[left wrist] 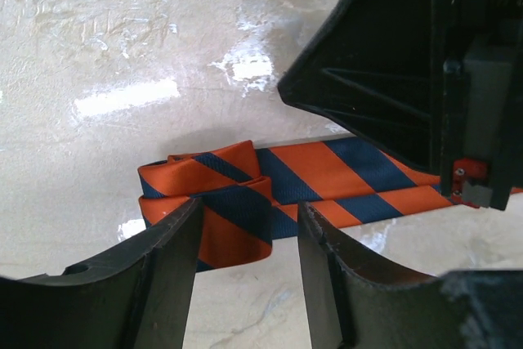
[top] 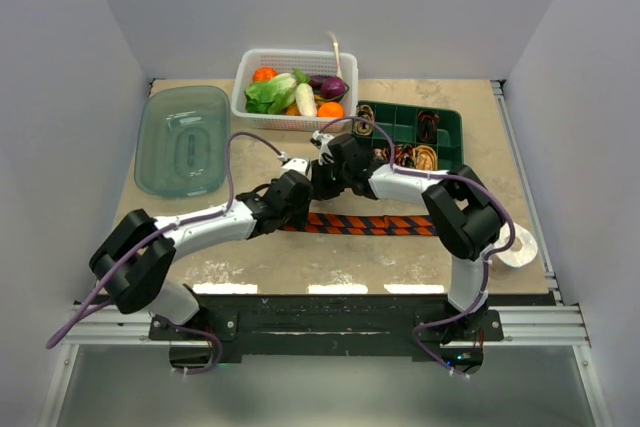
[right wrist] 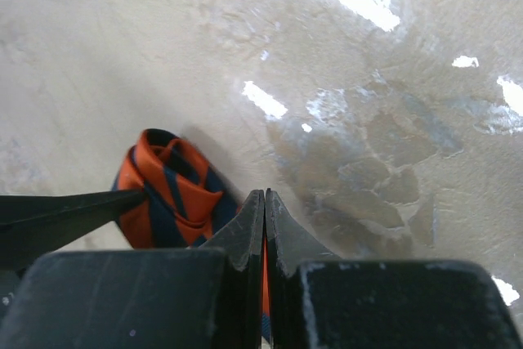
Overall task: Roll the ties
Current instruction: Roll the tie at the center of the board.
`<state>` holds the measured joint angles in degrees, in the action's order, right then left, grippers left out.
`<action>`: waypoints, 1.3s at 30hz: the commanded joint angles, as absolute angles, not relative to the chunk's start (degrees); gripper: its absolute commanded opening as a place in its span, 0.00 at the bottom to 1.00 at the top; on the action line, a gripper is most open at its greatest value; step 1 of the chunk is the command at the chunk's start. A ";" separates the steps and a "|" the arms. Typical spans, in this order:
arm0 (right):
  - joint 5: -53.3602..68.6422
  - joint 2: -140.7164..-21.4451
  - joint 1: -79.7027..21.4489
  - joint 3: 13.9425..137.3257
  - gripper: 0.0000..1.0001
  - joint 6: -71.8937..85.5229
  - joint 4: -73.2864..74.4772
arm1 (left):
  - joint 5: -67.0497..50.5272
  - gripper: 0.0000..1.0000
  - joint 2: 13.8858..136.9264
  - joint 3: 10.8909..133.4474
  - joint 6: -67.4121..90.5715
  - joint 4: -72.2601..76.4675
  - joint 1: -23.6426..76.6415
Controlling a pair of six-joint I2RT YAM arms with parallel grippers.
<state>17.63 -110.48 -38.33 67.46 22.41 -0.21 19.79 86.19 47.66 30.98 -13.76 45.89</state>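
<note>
The left gripper (left wrist: 249, 218) holds its fingers apart astride the folded end of the orange-and-navy diagonally striped fabric necktie (left wrist: 327, 173). The right gripper (right wrist: 263, 195) has its fingers pressed together above it. The necktie lies stretched across the mottled beige tabletop (top: 300, 269).

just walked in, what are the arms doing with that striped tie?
Both arms are working the striped tie, which lies stretched across the table. One end is folded into a loose first roll. The left gripper is open, with a finger on either side of that roll. The right gripper is shut, hovering clear of the tie beside it. Rolling has barely begun.
</note>
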 commanded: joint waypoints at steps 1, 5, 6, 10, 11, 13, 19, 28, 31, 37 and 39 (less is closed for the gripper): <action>20.83 -105.38 -38.23 67.67 0.00 21.18 -3.08 | 16.88 0.54 83.05 45.79 32.52 -8.35 45.88; 22.23 -105.03 -38.32 67.85 0.00 20.92 -2.90 | 15.12 0.51 84.28 45.09 33.22 -7.03 45.53; 22.58 -105.20 -38.41 67.85 0.00 20.83 -2.99 | 14.77 0.50 84.72 44.57 33.31 -6.16 45.44; 23.29 -106.08 -38.58 67.59 0.00 20.83 -2.90 | 12.66 0.45 85.60 43.33 33.84 -4.13 44.65; 23.47 -106.17 -38.76 67.59 0.00 20.74 -2.90 | 12.40 0.45 85.87 43.24 33.84 -3.87 44.39; 23.64 -106.70 -38.67 67.59 0.00 20.66 -2.64 | 11.61 0.44 85.96 43.07 33.75 -3.52 44.03; 23.73 -106.61 -38.76 68.11 0.00 20.21 -2.11 | 11.78 0.48 81.75 42.80 33.75 -4.22 42.81; 23.03 -109.86 -39.02 72.23 0.00 19.51 -1.41 | 9.23 0.49 70.94 40.87 33.31 -7.11 38.94; 21.89 -113.02 -39.81 75.04 0.00 18.81 -0.18 | 8.44 0.30 67.77 38.77 33.48 -8.70 38.94; 18.73 -118.21 -41.92 77.96 0.00 18.63 1.41 | 4.58 0.00 63.02 31.04 35.33 -8.27 39.37; 18.37 -119.87 -42.36 78.57 0.00 18.55 1.49 | 3.96 0.00 61.88 27.00 37.25 -6.16 39.81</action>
